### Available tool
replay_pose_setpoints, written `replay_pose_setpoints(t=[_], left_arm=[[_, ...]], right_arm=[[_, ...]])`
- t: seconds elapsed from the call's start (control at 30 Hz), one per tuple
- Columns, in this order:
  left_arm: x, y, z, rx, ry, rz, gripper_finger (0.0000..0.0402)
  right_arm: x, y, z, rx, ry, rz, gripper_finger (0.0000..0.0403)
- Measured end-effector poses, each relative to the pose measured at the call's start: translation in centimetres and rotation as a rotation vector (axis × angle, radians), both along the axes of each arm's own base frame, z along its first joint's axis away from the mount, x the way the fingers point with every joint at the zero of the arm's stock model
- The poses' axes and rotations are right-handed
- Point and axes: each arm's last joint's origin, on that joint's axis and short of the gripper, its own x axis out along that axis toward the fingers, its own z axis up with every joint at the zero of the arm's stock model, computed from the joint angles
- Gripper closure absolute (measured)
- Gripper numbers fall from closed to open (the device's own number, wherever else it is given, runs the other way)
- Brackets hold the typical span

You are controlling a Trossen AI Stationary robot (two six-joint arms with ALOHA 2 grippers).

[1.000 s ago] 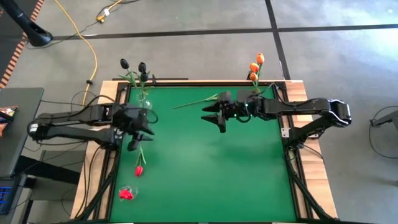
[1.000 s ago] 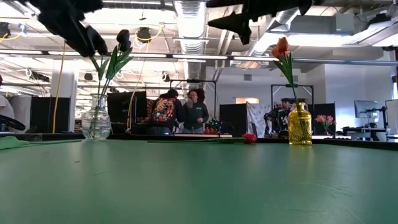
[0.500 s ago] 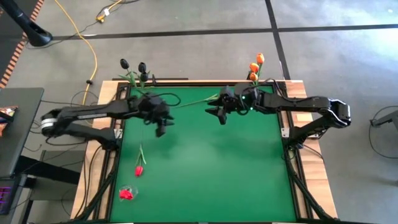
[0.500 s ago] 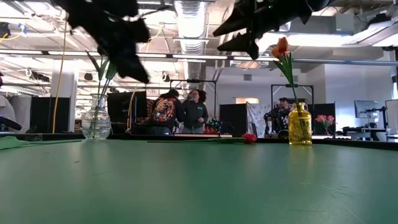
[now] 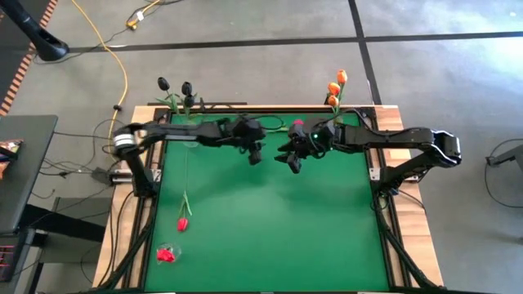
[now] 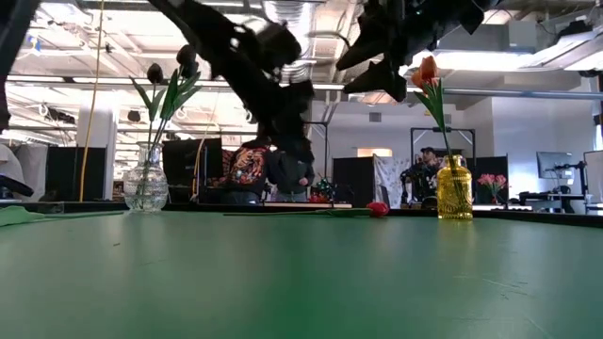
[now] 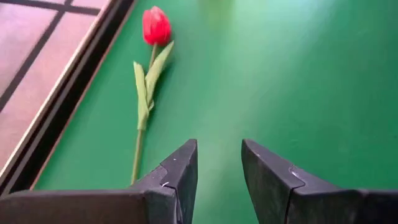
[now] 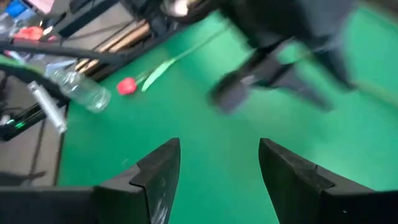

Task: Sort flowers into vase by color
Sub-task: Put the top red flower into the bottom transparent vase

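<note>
Both arms are up over the far-middle of the green felt table top (image 5: 270, 220), and neither carries anything: the left gripper (image 5: 255, 153) hangs with its two dark fingers parted and bare, and the right gripper (image 5: 292, 157), just beside it, stands spread wide and equally empty. Down the left side lies a loose red artificial tulip with its long thin green stem (image 5: 183, 214), flat on the cloth, head toward the near edge, well apart from both grippers; the left wrist view shows another close, the one along the far edge, red head, one long leaf folded along the stem. Near the front left corner sits a clear glass vase upright with red in it (image 5: 167, 253). At the far edge, black tulips in a clear glass vase (image 5: 186, 100) on the left, orange tulips (image 5: 334, 88) on the right. That red one looks feather-light and springy; the head would likely crush or slip, so I'd pinch across the bare stem, mid-length, below the leaf.
</note>
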Motion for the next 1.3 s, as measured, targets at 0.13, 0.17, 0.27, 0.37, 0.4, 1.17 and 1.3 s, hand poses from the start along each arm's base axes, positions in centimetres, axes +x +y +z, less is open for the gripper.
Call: replay_pose_setpoints(t=[0.13, 0.17, 0.27, 0.37, 0.4, 1.17, 1.3], left_arm=[[1.7, 2.5, -1.8, 0.018, 0.042, 0.001, 0.0287], [1.9, 3.2, -2.2, 0.013, 0.051, -0.003, 0.0286], [2.2, 5.4, -3.2, -0.008, 0.065, -0.022, 0.0278], [2.2, 7.4, -4.1, -0.031, 0.092, -0.001, 0.0254], [2.1, 8.0, -4.3, -0.044, 0.106, 0.006, 0.0243], [2.2, 9.7, -7.8, -0.107, 0.191, -0.008, 0.0196], [2.3, 9.7, -7.7, -0.124, 0.183, -0.016, 0.0225]], right_arm=[[-0.4, 0.3, -0.6, 0.083, 0.076, 0.009, 0.0159], [-0.5, 0.4, -0.9, 0.101, 0.103, 0.002, 0.0159], [-1.0, 0.6, -1.4, 0.123, 0.181, 0.0, 0.0159], [-1.3, 1.1, -1.8, 0.132, 0.232, 0.014, 0.0159], [-1.3, 1.3, -1.8, 0.133, 0.239, 0.02, 0.0159], [-1.3, 1.6, -1.9, 0.107, 0.254, 0.056, 0.0159], [-1.3, 1.9, -2.0, 0.108, 0.258, 0.065, 0.0159]])
